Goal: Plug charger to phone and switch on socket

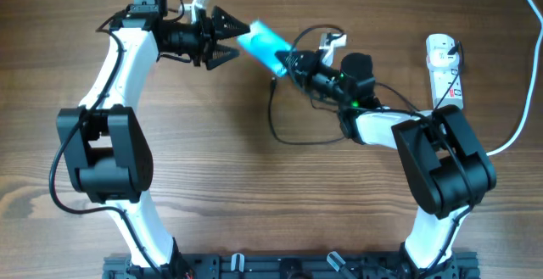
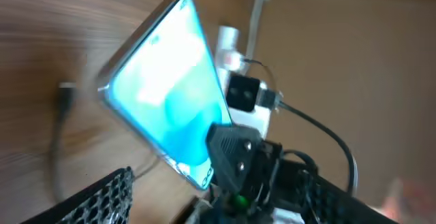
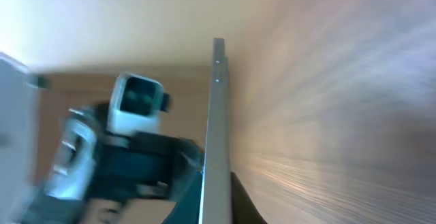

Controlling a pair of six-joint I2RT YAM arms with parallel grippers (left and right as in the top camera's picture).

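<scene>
We are seeing right gripper [image 1: 286,61] pinching slim rectangular phone [image 1: 261,43] by one end, glossy cyan screen tilted over wood-grain table [image 1: 212,186]. Left gripper [image 1: 229,38] is hovering spread just beside phone's other end. Thin black charger [image 1: 271,118] is lying looped on table below phone. White plastic socket [image 1: 443,63] is sitting far right.
</scene>
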